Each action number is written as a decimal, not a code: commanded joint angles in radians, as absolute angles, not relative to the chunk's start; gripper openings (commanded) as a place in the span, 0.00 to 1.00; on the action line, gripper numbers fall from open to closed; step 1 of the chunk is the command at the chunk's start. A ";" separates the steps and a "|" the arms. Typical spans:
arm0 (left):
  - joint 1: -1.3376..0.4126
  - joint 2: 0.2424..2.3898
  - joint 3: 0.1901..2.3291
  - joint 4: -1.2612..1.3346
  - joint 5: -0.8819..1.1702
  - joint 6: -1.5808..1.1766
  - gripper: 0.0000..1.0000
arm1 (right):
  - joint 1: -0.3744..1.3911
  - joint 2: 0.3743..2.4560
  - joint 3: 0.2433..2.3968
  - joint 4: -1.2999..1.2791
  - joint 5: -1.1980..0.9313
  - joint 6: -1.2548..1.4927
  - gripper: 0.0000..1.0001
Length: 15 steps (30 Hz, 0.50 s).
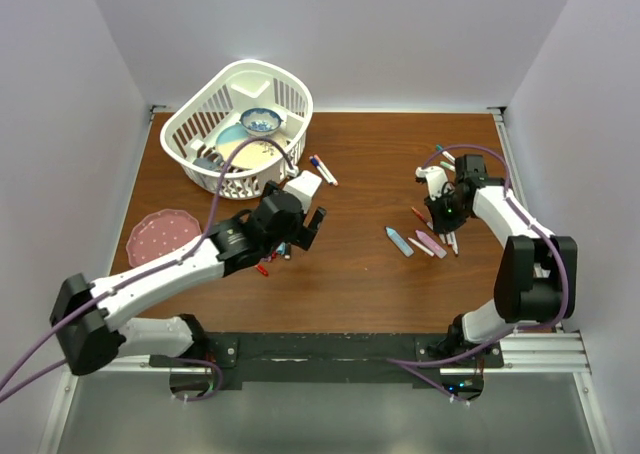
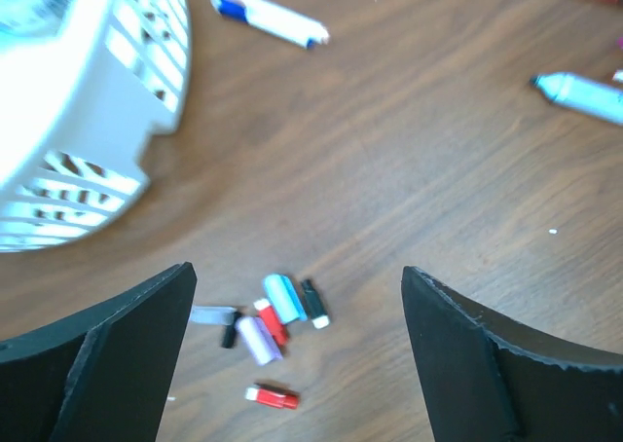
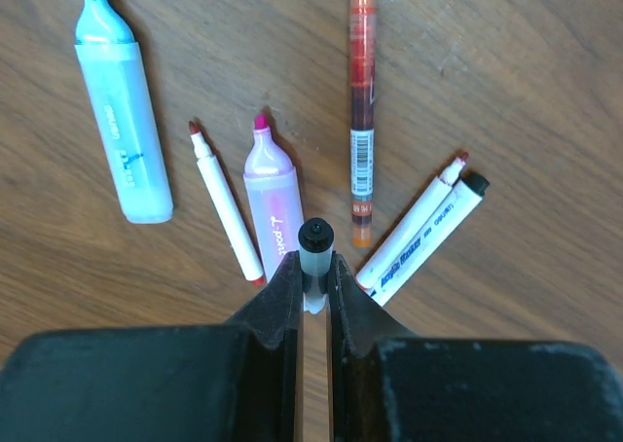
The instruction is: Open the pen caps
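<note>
While the left gripper (image 2: 297, 276) gapes above loose pen caps (image 2: 284, 298), right gripper (image 3: 313, 267) clamped on 1 black-tipped pen (image 3: 314, 238)

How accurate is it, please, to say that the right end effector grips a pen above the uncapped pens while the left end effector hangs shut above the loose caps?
Only the left side is wrong: the left wrist view shows the left end effector open, empty, above the loose caps. The right end effector does grip a pen above the uncapped pens.
</note>
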<state>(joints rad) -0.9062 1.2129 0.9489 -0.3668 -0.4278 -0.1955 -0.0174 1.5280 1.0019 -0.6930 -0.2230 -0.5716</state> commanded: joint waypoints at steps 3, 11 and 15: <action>-0.902 1.025 0.896 -0.348 -0.512 -0.019 0.93 | 0.043 1.598 1.077 -0.709 -0.130 -0.617 0.10; -0.896 0.861 0.732 -0.241 -0.529 -0.005 0.93 | 0.060 1.606 1.104 -0.732 -0.103 -0.607 0.35; -0.870 0.830 0.709 -0.218 -0.497 0.020 0.94 | 0.051 1.583 1.169 -0.733 -0.098 -0.583 0.46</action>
<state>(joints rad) -0.8955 0.8764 0.7162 -0.3069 -0.5053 -0.0227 0.0586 1.6291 1.0744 -0.7300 -0.1204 -0.6010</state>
